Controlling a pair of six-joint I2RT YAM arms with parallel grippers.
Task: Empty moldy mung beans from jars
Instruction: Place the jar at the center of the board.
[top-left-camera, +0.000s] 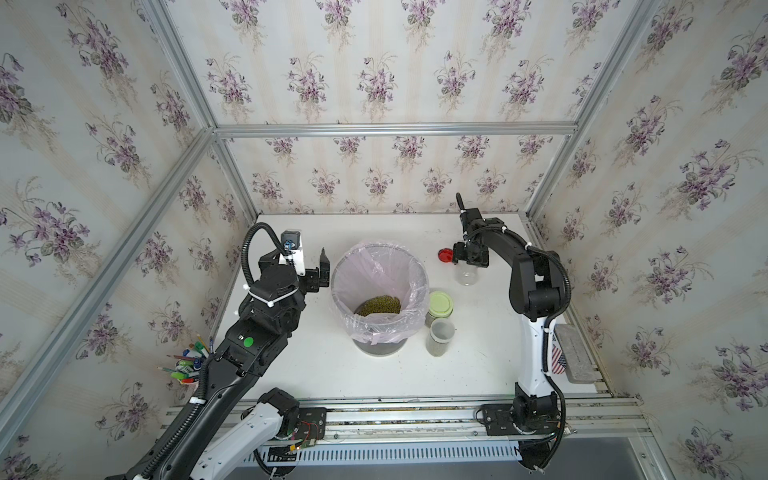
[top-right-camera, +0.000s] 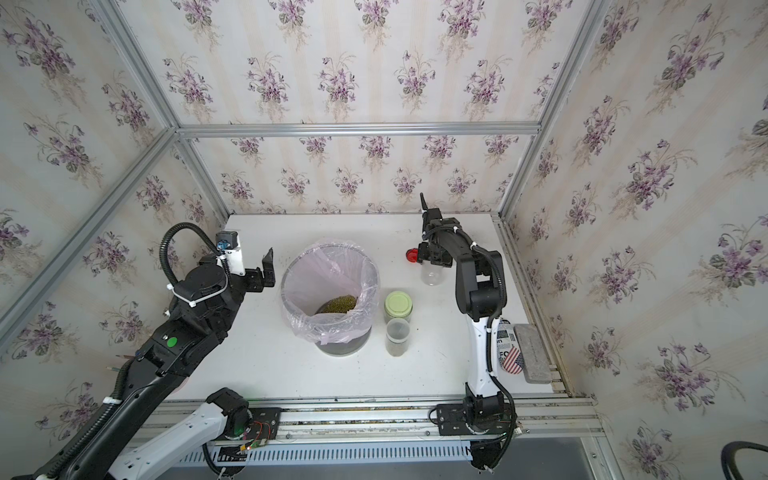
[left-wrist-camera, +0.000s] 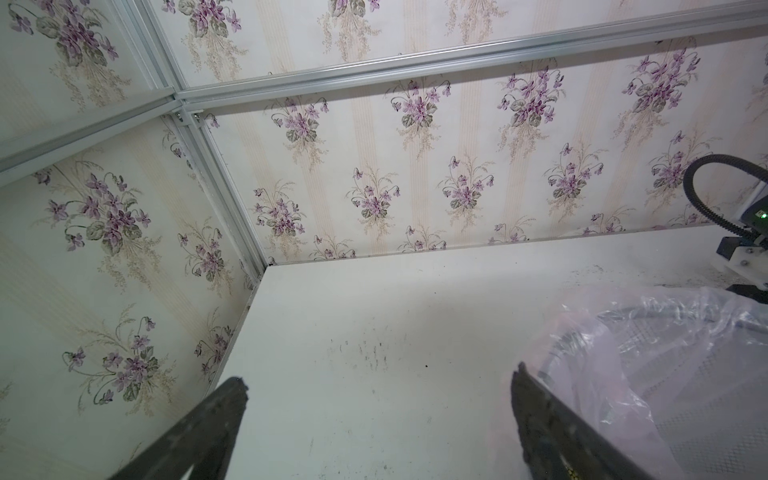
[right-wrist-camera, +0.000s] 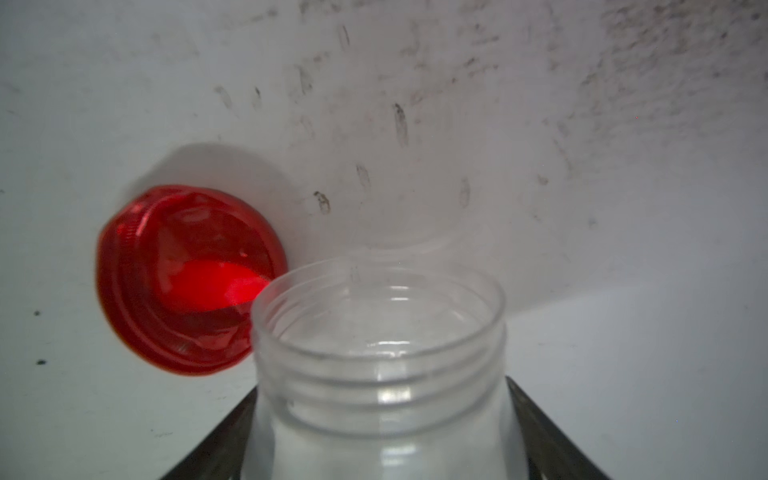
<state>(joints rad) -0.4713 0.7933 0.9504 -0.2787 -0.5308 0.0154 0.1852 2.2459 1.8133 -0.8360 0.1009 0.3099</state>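
1. Right pincer brackets the empty clear jar just below its threaded neck, with 1 dark finger on each side. The wrist view does not show whether the fingers grip the jar or stand just clear of it.
2. Left pincer hangs wide open just beside the bin, holding nothing.
3. Mung beans lie heaped at the bottom of the bin's thin pink bag. More show olive-dark in the lidless jar, and the jar with the pale green lid appears to hold some too. Both jars stand just beside the bin on the white tabletop.
4. Handling, as a judgement: the empty clear jar looks like thin, smooth plastic. It should be light and slick, apt to flex or slip out under a hard squeeze. The straight wall below the threaded neck is the place to hold it. The 2 jars with beans will be heavier and weighted low, and loose beans will pour fast and roll if spilled.
5. Red lid, translucent and glossy with a ridged rim, lies on the tabletop near the empty clear jar. The surface around it is matte white, scuffed with dark streaks and specks.
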